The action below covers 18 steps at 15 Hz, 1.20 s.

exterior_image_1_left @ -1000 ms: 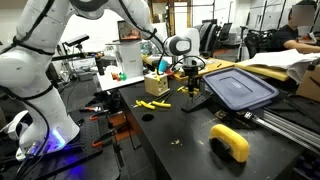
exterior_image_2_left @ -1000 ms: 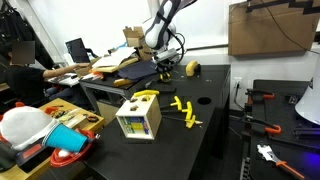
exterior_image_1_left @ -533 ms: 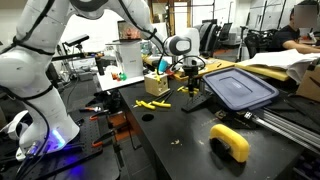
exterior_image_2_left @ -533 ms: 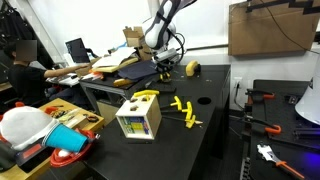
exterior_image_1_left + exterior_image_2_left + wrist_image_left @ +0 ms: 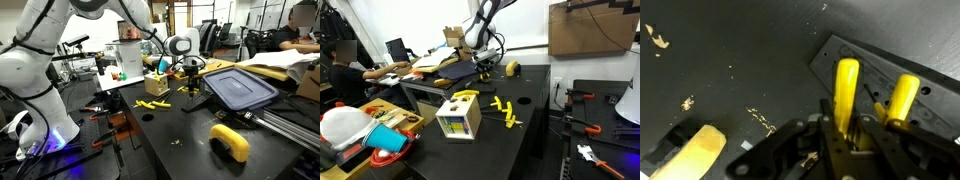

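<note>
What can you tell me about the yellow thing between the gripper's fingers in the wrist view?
The yellow thing is the grip of a T-handle hex key, with a rounded far end, plastic by its look. Its near end is clamped in the gripper; the rest runs out over the dark holed plate. A second yellow grip is close beside it, not touching, roughly parallel. Whether the held key's tip sits in a hole cannot be told.

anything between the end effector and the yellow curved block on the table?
No. Bare black tabletop between end effector and yellow curved block, in an exterior view.
</note>
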{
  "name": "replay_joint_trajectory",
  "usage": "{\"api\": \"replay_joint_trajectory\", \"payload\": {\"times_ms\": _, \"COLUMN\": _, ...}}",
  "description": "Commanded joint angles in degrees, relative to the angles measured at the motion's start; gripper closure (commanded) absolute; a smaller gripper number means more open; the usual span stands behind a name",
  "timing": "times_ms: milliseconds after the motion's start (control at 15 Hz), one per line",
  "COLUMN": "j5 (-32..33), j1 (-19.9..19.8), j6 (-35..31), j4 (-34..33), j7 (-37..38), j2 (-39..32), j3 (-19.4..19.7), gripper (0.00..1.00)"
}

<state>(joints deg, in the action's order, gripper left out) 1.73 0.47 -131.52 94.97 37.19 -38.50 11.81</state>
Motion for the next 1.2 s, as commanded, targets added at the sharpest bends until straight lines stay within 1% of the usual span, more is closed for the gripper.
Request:
{"api": "replay_joint_trajectory", "payload": {"times_ms": 0, "j5": -0.29, "j1": -0.15, "j6": 0.37, "j4": 0.08, "j7": -0.42, "j2": 0.59, "j3": -0.05, "gripper": 0.96}}
{"api": "replay_joint_trajectory", "payload": {"times_ms": 800, "j5": 0.38, "j1": 0.2, "j6": -0.34, "j4": -0.62, "j7": 0.09, "j2": -0.66, "j3": 0.25, "gripper": 0.96}}
{"api": "replay_joint_trajectory", "payload": {"times_ms": 1133, "j5": 0.05, "j1": 0.13, "j6": -1.93, "j4": -0.41, "j7": 0.0, "j2": -0.97, "j3": 0.0, "gripper": 0.96}}
